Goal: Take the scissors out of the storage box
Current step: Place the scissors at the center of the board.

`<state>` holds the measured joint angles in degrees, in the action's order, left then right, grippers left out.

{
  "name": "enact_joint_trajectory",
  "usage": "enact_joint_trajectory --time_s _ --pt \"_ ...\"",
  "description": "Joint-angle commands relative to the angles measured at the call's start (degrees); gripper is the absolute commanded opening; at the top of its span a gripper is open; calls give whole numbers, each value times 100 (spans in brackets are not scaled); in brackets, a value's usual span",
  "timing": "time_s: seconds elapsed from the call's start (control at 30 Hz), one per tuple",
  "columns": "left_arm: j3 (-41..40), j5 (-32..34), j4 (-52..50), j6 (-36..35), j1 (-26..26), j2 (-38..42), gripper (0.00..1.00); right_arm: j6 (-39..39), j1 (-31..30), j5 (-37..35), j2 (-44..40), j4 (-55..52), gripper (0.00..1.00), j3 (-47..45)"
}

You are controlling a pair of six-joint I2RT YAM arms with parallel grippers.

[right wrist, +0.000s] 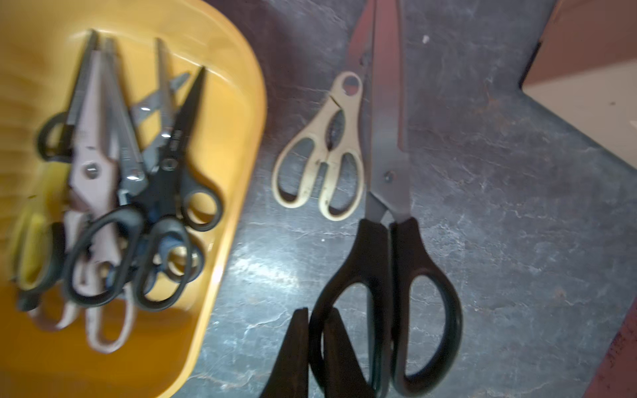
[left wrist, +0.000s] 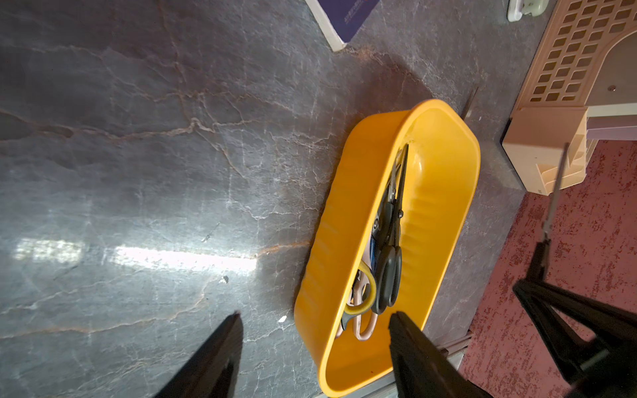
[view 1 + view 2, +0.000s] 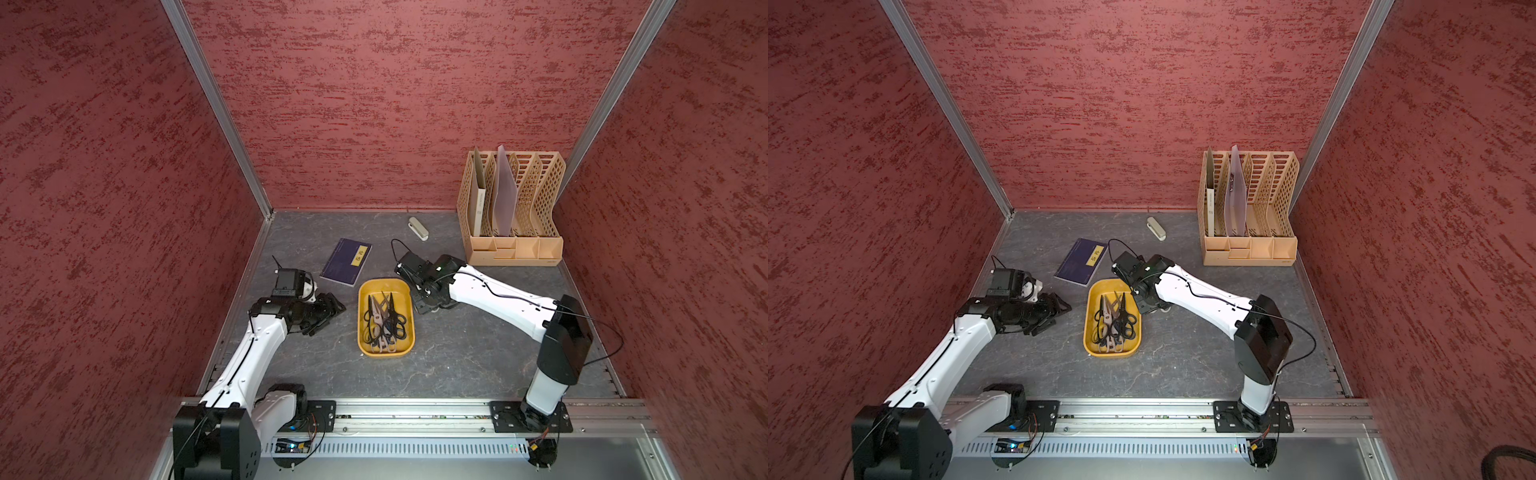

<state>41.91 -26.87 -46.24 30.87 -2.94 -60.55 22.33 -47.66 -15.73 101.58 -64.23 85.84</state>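
Left gripper (image 3: 326,318): jaws wide, nothing between them, just left of the storage box (image 3: 360,332), over the table (image 3: 457,353). Box holds a heap of scissors (image 3: 384,322), handles toward the robot. Right of the box, on the table: cream-handled pair (image 1: 324,165). Beside it, black-handled pair (image 1: 389,193), one handle loop pinched in the right gripper (image 1: 317,313).

In both top views the right arm (image 3: 498,295) hides the tip of the right gripper (image 1: 315,330) and the black-handled scissors (image 1: 389,186) it pinches. Their blade tips run out of the right wrist view, where the blurred storage box (image 1: 241,103) is cut off.
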Motion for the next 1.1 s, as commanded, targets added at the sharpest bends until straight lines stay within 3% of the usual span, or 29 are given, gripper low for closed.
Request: enact_joint_trajectory --time_s 0.0,0.4,0.8,1.07 --pt "156 144 -56 191 -214 96 71 -238 359 77 -66 548 0 -290" --pt "97 584 -369 480 -497 491 71 -418 1170 394 578 1584 0 -888" --pt "-73 753 -620 595 -496 910 71 -401 1303 632 1129 1869 0 -1009" --pt "-51 749 -601 582 -480 895 71 -195 1303 735 923 1891 19 -1245"
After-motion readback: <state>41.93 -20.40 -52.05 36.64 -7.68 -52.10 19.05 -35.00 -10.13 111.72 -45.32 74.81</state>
